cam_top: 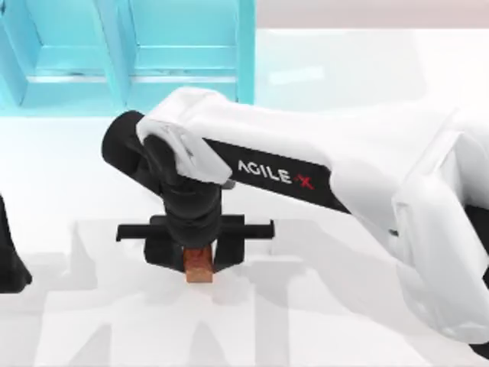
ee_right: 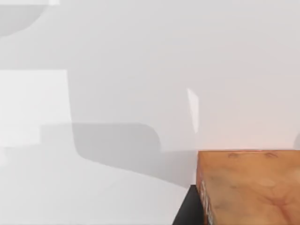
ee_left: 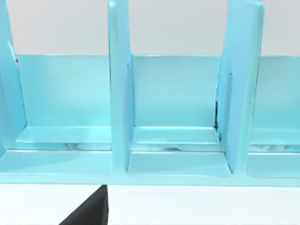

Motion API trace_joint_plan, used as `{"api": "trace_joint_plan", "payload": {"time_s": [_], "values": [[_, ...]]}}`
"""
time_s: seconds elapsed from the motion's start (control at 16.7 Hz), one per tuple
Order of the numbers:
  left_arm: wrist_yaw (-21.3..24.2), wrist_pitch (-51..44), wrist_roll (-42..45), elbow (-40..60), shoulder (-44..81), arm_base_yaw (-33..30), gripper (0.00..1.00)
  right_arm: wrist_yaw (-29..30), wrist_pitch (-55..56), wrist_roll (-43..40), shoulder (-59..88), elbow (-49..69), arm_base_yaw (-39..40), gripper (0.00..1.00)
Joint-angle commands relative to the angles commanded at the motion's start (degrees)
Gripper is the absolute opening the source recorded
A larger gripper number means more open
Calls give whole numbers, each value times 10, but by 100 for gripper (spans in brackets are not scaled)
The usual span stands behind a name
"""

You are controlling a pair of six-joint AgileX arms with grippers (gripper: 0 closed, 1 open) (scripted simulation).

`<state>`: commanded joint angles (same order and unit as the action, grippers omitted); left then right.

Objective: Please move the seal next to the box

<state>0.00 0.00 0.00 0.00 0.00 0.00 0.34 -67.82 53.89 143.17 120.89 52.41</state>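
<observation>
Right arm reaching across the white table (cam_top: 69, 191) from the right edge, with its end effector (cam_top: 200, 256) pointing down near the middle, a bit toward the front edge. Fingers (cam_top: 229, 246) pressed onto the seal (cam_top: 200, 267), one on each side, pinching it. Seal small and reddish-brown, sticking out under the black fingers. Cannot tell whether the seal touches the table or hangs just over it. In the right wrist view, seal (ee_right: 248, 187) big and close, orange-brown with pale marks, next to one dark finger (ee_right: 187, 211), with bare white table behind.

Box (cam_top: 130, 53) at the far edge of the table, toward the far left corner. Light blue, with flat walls and upright dividers making open parts. Seal well apart from the box, out in front of it, with bare table between.

Left arm parked at the left edge of the table, a dark part (cam_top: 11, 260) just poking in. Left wrist view facing the box (ee_left: 178, 93) straight on, with a small black piece (ee_left: 89, 213) low down. Cannot tell whether the left end effector is spread or pressed together.
</observation>
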Motion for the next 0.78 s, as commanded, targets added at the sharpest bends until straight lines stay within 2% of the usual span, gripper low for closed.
{"api": "trace_joint_plan", "payload": {"time_s": [0.42,0.78], "values": [[0,0,0,0,0,0,100,0,-100,0,-10,90,-1,0],[0,0,0,0,0,0,100,0,-100,-7,-15,85,-7,0]]}}
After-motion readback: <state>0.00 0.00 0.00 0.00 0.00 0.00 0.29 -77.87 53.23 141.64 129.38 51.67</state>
